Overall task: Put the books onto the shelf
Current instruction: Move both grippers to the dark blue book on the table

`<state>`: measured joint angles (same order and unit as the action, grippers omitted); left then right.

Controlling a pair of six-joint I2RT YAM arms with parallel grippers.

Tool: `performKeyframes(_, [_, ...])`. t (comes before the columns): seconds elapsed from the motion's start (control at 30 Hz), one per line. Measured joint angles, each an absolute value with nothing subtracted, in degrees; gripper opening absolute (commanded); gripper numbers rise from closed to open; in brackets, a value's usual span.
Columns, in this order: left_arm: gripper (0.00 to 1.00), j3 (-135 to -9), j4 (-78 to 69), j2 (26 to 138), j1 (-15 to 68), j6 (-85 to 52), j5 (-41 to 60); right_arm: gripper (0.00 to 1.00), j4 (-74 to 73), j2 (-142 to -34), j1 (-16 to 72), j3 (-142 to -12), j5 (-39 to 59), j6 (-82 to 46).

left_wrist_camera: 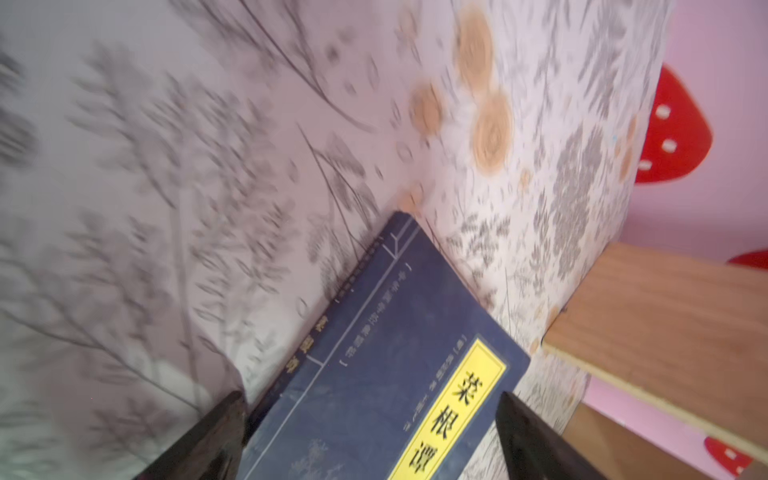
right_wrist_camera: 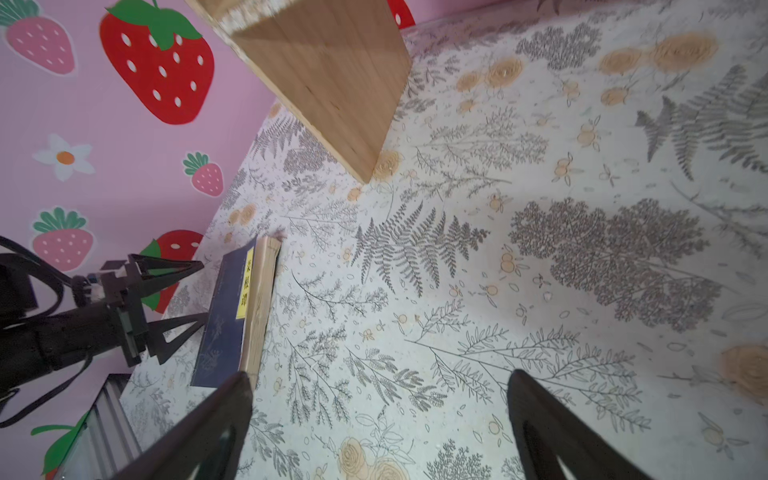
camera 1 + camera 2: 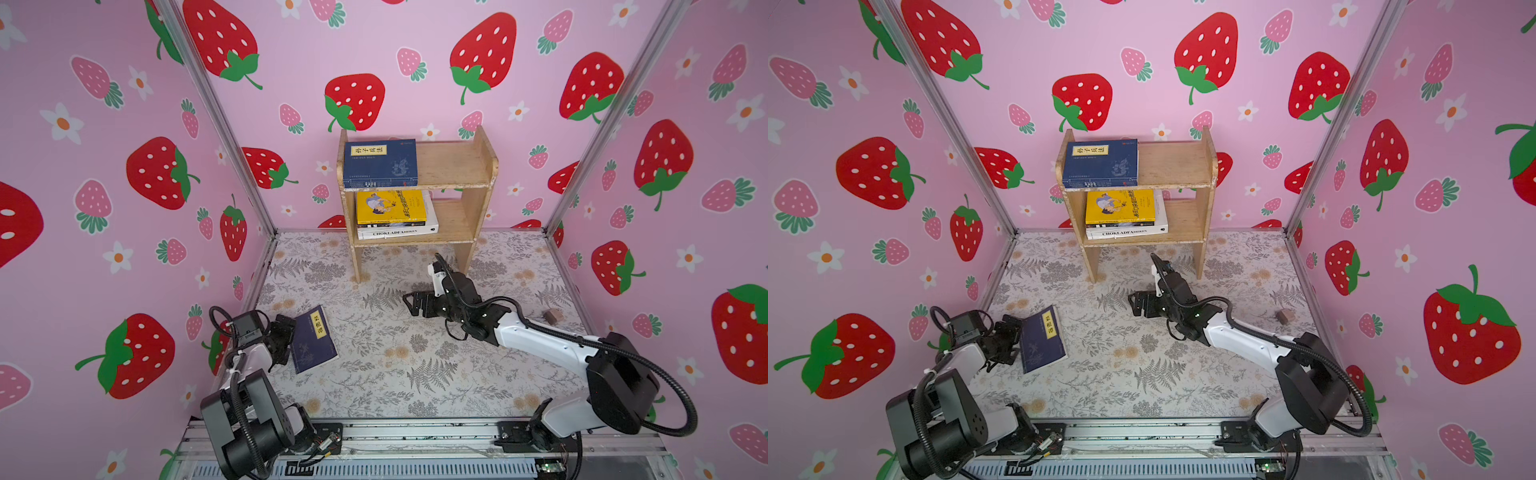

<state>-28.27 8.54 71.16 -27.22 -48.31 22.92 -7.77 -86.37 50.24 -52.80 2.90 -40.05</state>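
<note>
While the left fingers (image 1: 208,440) stand spread nearly as wide as they go, they straddle one edge of a navy paperback (image 1: 374,353) without closing on it. The blurred left wrist view does not settle whether either tip touches the cover. The right fingers (image 2: 540,415) are just as far apart and hold nothing. They hang over bare worktop (image 3: 415,365) in front of the shelf (image 3: 453,166), pointing toward that paperback but well apart from it. Both pairs are black and taper to points, with triangular cut-outs in their sides.

The navy paperback lies cover up near the front left of the worktop. It has a yellow title label with black characters, thin pale line drawings on the matte cover, and a cream page block along one side. A pale sheet printed with grey ferns and tan blossoms covers the worktop.

The shelf stands against the back wall, made of light bare wood with visible grain, two tiers, upright side panels with rounded tops and short legs. A second navy book (image 3: 380,164) with a yellow label lies flat at the left end of the top tier. On the lower tier sits a stack of three: a yellow cartoon-cover book (image 3: 390,207) on top, a dark-spined one beneath it, and the thick white "Chokladfabriken" (image 3: 399,232) at the bottom. A small brown block (image 3: 552,316) rests near the worktop's right edge.
</note>
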Motion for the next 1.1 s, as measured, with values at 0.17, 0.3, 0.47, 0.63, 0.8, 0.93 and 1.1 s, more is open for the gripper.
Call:
performKeyframes(0.17, [0.94, -30.2, 7.6, 74.7, -16.3, -48.2, 23.0, 0.89, -10.7, -92.1, 51.3, -52.8, 4.3, -40.6])
performKeyframes(0.3, [0.92, -33.7, 4.9, 80.3, -11.0, -47.7, 23.9, 0.79, -13.0, -100.8, 51.6, -56.9, 6.4, -40.2])
performKeyframes(0.47, [0.9, -36.8, 1.4, 85.2, -6.8, -46.7, 25.3, 0.74, -14.8, -111.7, 53.3, -66.4, 6.7, -37.6])
performKeyframes(0.63, [0.89, -38.5, -1.6, 88.3, -3.2, -46.3, 26.5, 0.68, -15.4, -118.1, 55.0, -74.3, 6.4, -34.8])
performKeyframes(0.8, [0.86, -38.6, -2.9, 89.3, -2.7, -46.2, 27.5, 0.53, -15.7, -122.8, 56.4, -79.0, 5.7, -33.9])
performKeyframes(0.93, [0.84, -38.6, -3.7, 89.8, -2.7, -45.5, 28.2, 0.4, -14.7, -125.6, 57.0, -80.2, 2.2, -34.2])
performKeyframes(1.1, [0.84, -38.6, -5.5, 90.7, -2.7, -44.9, 29.5, 0.33, -13.3, -125.9, 57.0, -79.6, -2.2, -34.8])
